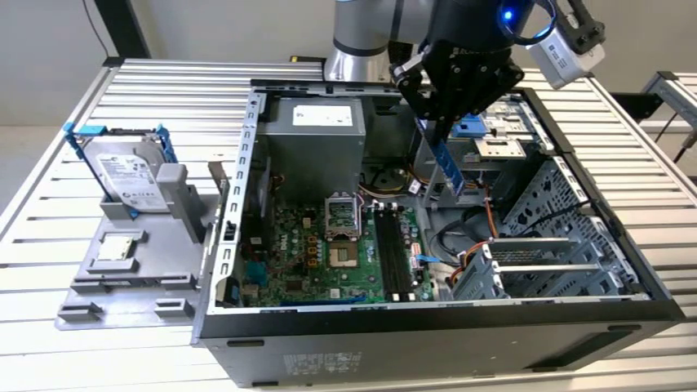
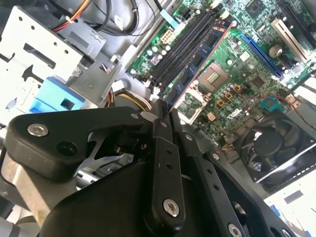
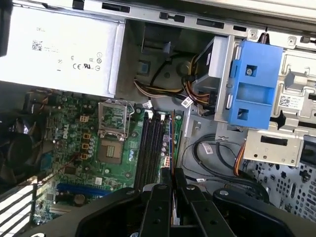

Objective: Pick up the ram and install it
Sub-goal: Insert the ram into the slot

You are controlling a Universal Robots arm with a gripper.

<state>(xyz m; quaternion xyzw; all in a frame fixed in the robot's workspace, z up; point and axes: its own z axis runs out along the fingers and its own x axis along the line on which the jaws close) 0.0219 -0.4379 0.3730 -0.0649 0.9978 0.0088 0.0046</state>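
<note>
My gripper [image 1: 436, 117] hangs over the open computer case [image 1: 245, 163], shut on the ram [image 1: 446, 163]. The ram is a slim, long stick held near the middle of its long edge, lying about level over the case. It hangs apart from the motherboard [image 1: 294, 245], above and toward the exterior view's right of the black memory slots [image 1: 392, 253]. In the second wrist view the ram [image 2: 200, 61] runs out from between the black fingers [image 2: 160, 116] toward the memory slots [image 2: 185, 44]. In the first wrist view it shows edge-on [image 3: 171, 148] beside the slots [image 3: 150, 145].
A grey fixture [image 1: 130, 286] at the exterior view's left holds a silver hard drive [image 1: 129, 178] and a small square processor chip [image 1: 117, 247]. Inside the case are the power supply [image 1: 321, 122], the processor socket [image 1: 339, 214], a blue drive bracket [image 3: 252, 84], loose cables [image 1: 458, 237] and a metal drive cage [image 1: 544, 261].
</note>
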